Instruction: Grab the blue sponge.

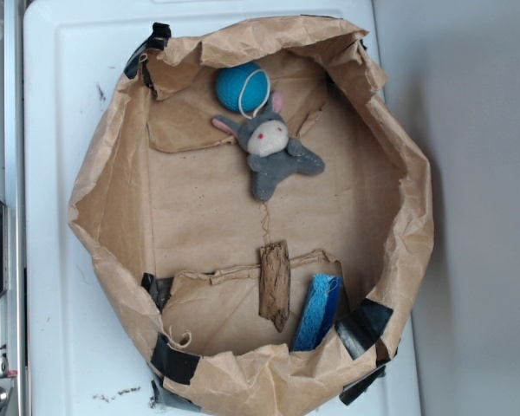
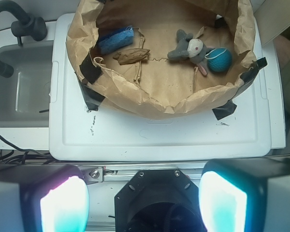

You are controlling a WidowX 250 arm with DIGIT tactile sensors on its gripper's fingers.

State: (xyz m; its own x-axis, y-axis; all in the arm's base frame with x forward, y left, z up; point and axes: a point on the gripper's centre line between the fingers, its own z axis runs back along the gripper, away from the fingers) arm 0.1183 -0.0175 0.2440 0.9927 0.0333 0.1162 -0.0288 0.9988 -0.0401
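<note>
Wrist view: tool (image 2: 144, 195) released, well back from paper rim (image 2: 150, 108); blue sponge (image 2: 115, 39) against paper wall, beside wood piece (image 2: 131, 56).

From overhead, the crumpled brown paper wall (image 1: 269, 368) hides the near end of the flat bright blue sponge (image 1: 318, 310). In the wrist view the gripper (image 2: 144, 200) is cut off at the bottom edge, its two pads (image 2: 63, 203) a glowing blur. The grey sink (image 2: 19, 92) and black hose (image 2: 2, 29) run off the left edge.
</note>
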